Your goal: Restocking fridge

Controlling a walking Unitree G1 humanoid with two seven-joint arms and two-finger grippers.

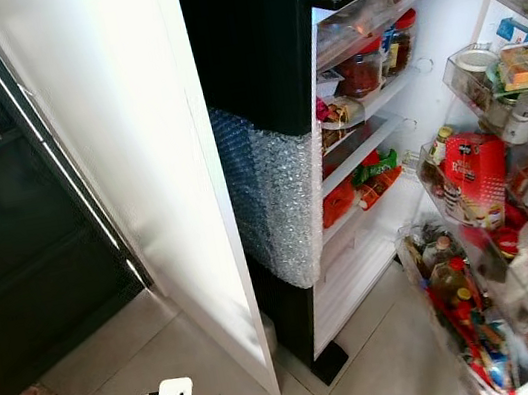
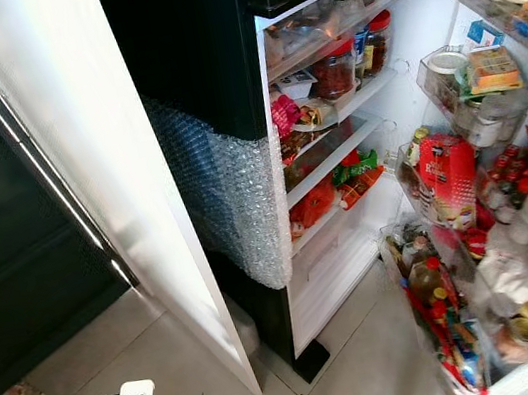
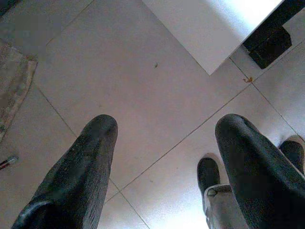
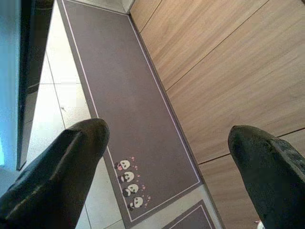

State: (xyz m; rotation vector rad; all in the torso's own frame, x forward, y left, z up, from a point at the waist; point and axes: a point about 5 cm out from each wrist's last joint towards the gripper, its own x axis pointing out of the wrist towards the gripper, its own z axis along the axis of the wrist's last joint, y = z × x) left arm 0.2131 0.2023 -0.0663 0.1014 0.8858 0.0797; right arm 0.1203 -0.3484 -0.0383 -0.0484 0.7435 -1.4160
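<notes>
We stand by the open fridge point(image 1: 376, 199) at the right, our left gripper point(image 3: 164, 157) and right gripper point(image 4: 167, 162) spread wide, empty, hanging above the floor point(image 3: 143, 71).

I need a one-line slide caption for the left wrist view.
Left gripper, fingers open, hangs above the tiled floor near a white panel's bottom corner.

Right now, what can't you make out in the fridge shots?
- Fridge shelf backs: hidden by its black side wall, eye views.
- Door bins: cut off at the right edge; jars overlap, labels too small.
- Red carton text: too small.
- Left pincer, right pincer: open, facing floor; neither wrist view faces the shelves.
</notes>
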